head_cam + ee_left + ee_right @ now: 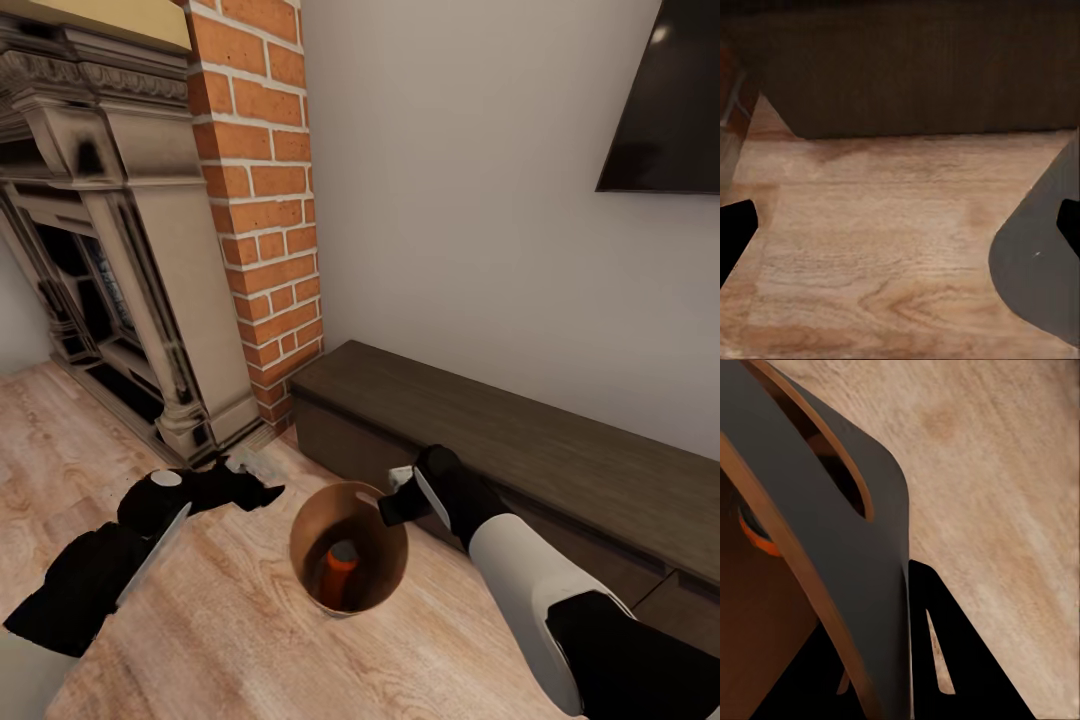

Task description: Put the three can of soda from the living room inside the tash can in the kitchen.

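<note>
From my head camera, the small round grey bin with brown inside [349, 548] stands on the light wood floor [200, 640] between my claws; an orange soda can [340, 570] stands upright inside. My right claw [395, 500] clamps its rim, nearer than my left claw [262, 492]. My left wrist shows fingers apart, empty. My right wrist shows the bin's wall [832, 555] in my grip.

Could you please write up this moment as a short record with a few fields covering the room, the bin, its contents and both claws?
Room: living room, red-brick chimney, long dark low cabinet, light wood floor
Bin: small round grey bin with brown rim, upright on the floor
Contents: one orange soda can inside
Right claw: at the bin's rim, apparently gripping its wall
Left claw: open, beside the bin, holding nothing
</note>
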You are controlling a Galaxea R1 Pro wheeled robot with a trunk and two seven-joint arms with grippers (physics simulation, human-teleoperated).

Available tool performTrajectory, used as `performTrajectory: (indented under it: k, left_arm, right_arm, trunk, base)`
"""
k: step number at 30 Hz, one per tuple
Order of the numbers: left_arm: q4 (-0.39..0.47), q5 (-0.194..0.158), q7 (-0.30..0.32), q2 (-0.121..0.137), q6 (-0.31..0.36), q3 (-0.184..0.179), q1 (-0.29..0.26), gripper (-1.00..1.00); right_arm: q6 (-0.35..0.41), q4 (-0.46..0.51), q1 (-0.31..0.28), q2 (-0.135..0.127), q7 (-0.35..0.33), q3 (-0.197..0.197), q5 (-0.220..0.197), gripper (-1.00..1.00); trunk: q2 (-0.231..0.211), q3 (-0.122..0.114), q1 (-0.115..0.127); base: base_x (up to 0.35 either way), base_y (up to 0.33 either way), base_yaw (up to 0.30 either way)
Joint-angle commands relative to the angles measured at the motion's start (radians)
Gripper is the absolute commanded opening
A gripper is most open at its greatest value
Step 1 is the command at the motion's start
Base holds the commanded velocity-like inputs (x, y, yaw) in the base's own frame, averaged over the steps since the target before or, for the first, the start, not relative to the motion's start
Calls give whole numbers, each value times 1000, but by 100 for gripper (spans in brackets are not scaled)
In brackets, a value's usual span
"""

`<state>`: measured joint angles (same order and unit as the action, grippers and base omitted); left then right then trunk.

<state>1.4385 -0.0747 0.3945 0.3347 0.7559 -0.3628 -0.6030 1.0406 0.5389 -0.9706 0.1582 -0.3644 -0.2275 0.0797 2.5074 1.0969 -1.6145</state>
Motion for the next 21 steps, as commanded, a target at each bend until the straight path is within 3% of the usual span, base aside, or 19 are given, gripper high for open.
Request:
performTrajectory:
  k: [1,2,4,5,7,9,10,14,17,21]
  left_arm:
    - [-1,-2,-2,3,-7,81,23,100]
    - [-7,2,-5,3,-33,149,52,100]
    - [-24,3,-11,0,-78,202,87,100]
    - [-67,2,-37,-5,-158,262,146,100]
    - [-114,-1,-88,-12,-240,309,202,100]
    - [-149,-2,-126,-21,-299,332,237,100]
    - [-192,-2,-162,-33,-369,347,271,100]
    - [-295,-3,-224,-57,-536,367,341,100]
    - [-324,-6,-238,-64,-609,371,383,100]
    - [-330,-8,-243,-67,-660,373,415,100]
  right_arm:
    - [7,1,0,0,-7,5,-48,-100]
    - [7,1,0,-1,-7,7,-48,-100]
    - [7,1,0,-1,-7,8,-47,-100]
    - [7,1,0,-2,-5,9,-45,-100]
    - [7,2,0,-3,-1,10,-44,-100]
    - [7,2,0,-5,2,11,-43,-100]
    - [7,3,1,-10,4,11,-42,-100]
    - [7,7,3,-26,9,10,-39,-100]
    - [7,8,15,-51,25,11,-40,-100]
    - [5,11,46,-84,39,15,-42,-100]
  trunk:
    - [0,0,0]
    - [0,0,0]
    - [0,0,0]
    - [0,0,0]
    - [0,0,0]
    - [0,0,0]
    - [0,0,0]
    - [0,0,0]
    - [0,0,0]
    - [0,0,0]
  base:
    - [0,0,0]
    - [0,0,0]
    - [0,0,0]
    - [0,0,0]
    - [0,0,0]
    - [0,0,0]
    - [0,0,0]
    - [0,0,0]
    - [0,0,19]
    - [0,0,155]
